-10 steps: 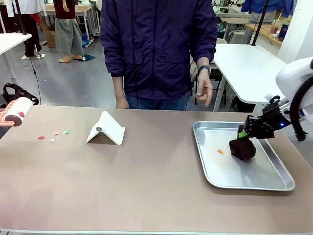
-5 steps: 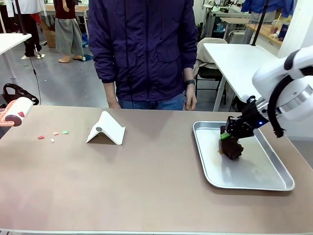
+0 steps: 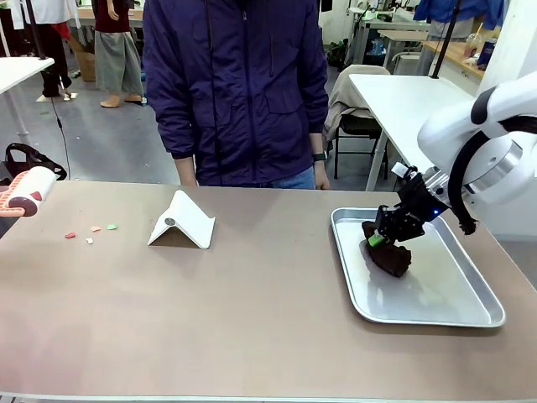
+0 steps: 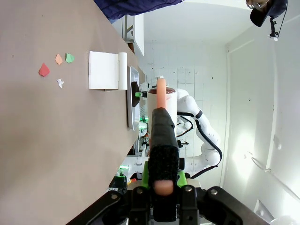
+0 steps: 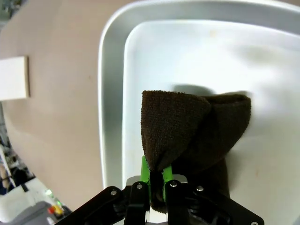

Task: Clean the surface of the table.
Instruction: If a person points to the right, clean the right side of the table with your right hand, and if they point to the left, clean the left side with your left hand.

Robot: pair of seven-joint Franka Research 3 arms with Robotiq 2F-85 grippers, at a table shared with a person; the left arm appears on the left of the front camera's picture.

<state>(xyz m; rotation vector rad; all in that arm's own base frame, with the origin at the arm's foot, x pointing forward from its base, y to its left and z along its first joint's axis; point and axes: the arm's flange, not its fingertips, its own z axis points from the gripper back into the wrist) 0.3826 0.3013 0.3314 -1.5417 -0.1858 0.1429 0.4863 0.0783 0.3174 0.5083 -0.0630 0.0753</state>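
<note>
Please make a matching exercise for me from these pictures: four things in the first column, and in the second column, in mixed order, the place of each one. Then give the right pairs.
1. cloth
2. roller
3. scraps
4. white stand

A. held in the left gripper
B. loose on the table, left part
C. on the table, in front of the person
D. held in the right gripper, in the tray

Pairs: 1-D, 2-A, 3-B, 4-C.

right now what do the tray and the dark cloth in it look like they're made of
The tray looks like metal: silver, satin finish, soft reflections, rolled rim. The cloth looks like dark brown terry-type fabric: fuzzy looped pile, limp folds.
</note>
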